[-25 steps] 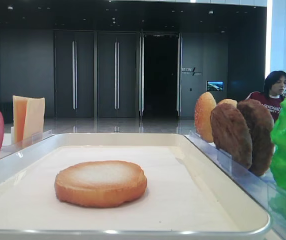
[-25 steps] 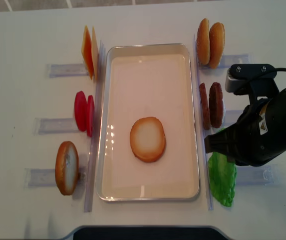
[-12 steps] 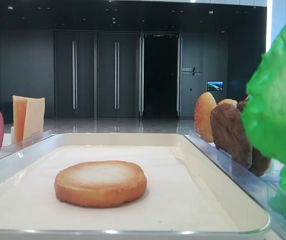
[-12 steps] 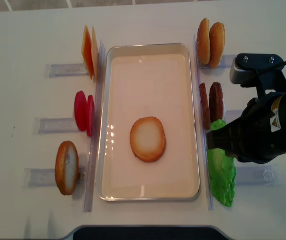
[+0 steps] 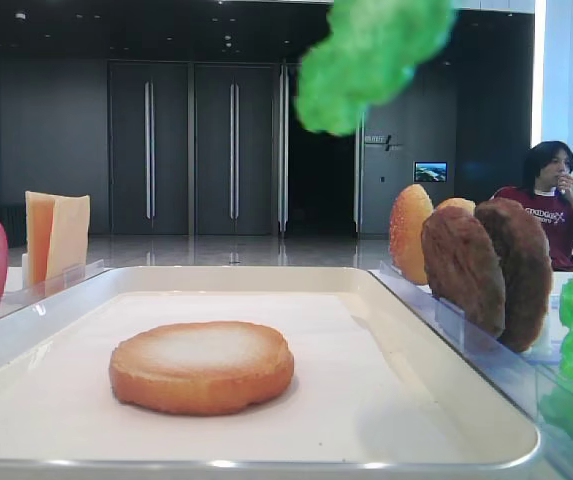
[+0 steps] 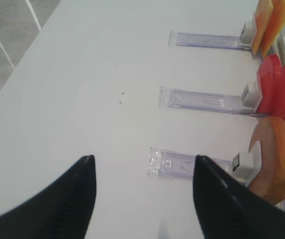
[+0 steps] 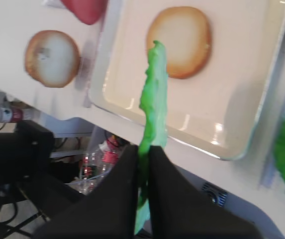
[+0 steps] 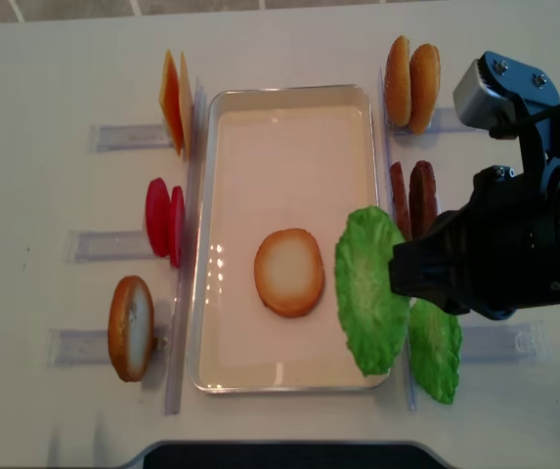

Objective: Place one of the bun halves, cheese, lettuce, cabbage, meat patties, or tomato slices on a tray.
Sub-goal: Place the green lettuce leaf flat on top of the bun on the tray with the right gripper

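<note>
My right gripper (image 7: 142, 149) is shut on the edge of a bright green ruffled lettuce leaf (image 8: 369, 291). The leaf hangs in the air over the right rim of the white tray (image 8: 289, 91), beside the flat bun half (image 8: 289, 273) that lies on the tray's lining. From the low exterior view the leaf (image 5: 371, 55) floats high above the tray (image 5: 266, 275) and the bun (image 5: 202, 366). A second lettuce leaf (image 8: 434, 350) stands in its holder right of the tray. My left gripper (image 6: 143, 158) is open over bare table, with nothing between its fingers.
Left of the tray stand cheese slices (image 8: 174, 103), tomato slices (image 8: 164, 220) and a bun half (image 8: 131, 327) in clear holders. On the right stand two domed buns (image 8: 412, 83) and two meat patties (image 8: 412, 205). A person (image 5: 551, 195) sits in the background.
My right gripper has lifted the lettuce leaf out of its holder and carried it up and left, from beside the tray to over its right rim. The bun on the tray has not moved.
</note>
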